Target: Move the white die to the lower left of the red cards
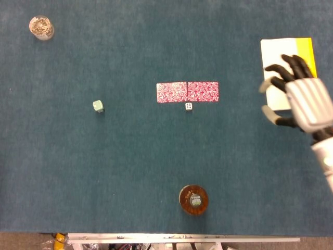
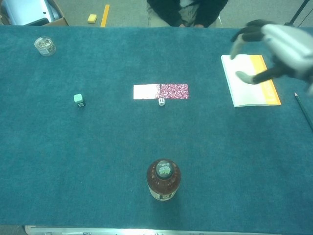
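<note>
The small white die (image 1: pixel 188 106) (image 2: pixel 161 101) lies on the teal cloth just below the middle of the two red patterned cards (image 1: pixel 187 91) (image 2: pixel 161 91), which lie side by side. My right hand (image 1: pixel 295 95) (image 2: pixel 274 46) hovers far to the right, above the notebook, fingers spread and holding nothing. It is well apart from the die. My left hand shows in neither view.
A white and yellow notebook (image 1: pixel 276 62) (image 2: pixel 244 81) lies at the right. A brown bottle (image 1: pixel 193 199) (image 2: pixel 163 179) stands near the front edge. A mint cube (image 1: pixel 98 106) (image 2: pixel 78 99) sits at left, a small jar (image 1: pixel 41 27) (image 2: pixel 44 46) at far left, a pencil (image 2: pixel 303 110) at right.
</note>
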`<state>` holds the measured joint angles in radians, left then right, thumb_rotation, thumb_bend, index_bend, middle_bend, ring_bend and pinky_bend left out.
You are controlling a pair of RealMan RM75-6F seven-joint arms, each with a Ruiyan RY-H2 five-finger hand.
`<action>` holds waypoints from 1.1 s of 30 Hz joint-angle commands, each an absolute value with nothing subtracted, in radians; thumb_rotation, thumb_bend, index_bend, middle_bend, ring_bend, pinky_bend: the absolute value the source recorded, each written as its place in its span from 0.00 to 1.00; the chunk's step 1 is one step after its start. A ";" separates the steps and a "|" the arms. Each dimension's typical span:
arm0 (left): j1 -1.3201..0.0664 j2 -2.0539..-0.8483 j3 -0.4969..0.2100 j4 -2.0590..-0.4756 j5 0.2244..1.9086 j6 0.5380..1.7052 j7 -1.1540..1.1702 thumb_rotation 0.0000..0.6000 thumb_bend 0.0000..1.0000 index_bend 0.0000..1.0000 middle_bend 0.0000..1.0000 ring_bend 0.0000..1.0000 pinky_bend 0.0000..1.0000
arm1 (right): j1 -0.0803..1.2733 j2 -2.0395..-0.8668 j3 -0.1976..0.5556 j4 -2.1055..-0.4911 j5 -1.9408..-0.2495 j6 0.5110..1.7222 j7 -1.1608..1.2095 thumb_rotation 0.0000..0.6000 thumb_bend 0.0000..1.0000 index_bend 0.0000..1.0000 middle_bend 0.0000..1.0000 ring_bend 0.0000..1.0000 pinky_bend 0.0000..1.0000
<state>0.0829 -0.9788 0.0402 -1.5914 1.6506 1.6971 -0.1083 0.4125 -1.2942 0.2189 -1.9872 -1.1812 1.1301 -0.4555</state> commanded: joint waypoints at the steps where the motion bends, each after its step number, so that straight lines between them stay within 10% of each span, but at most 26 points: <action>1: 0.087 -0.976 0.042 -1.592 1.653 1.703 -0.107 1.00 0.44 0.27 0.18 0.04 0.05 | 0.506 -1.397 0.265 -1.912 -1.073 1.074 -0.538 1.00 0.28 0.44 0.25 0.06 0.02; 33: 0.113 -0.971 0.047 -1.586 1.664 1.732 -0.117 1.00 0.44 0.27 0.18 0.04 0.05 | 0.901 -1.905 0.255 -1.394 -0.708 1.022 -0.832 1.00 0.20 0.45 0.25 0.06 0.02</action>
<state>0.1126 -0.9712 0.0472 -1.5862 1.6637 1.7323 -0.1177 0.8916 -1.8949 0.2561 -1.4049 -0.7154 1.0211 -0.8225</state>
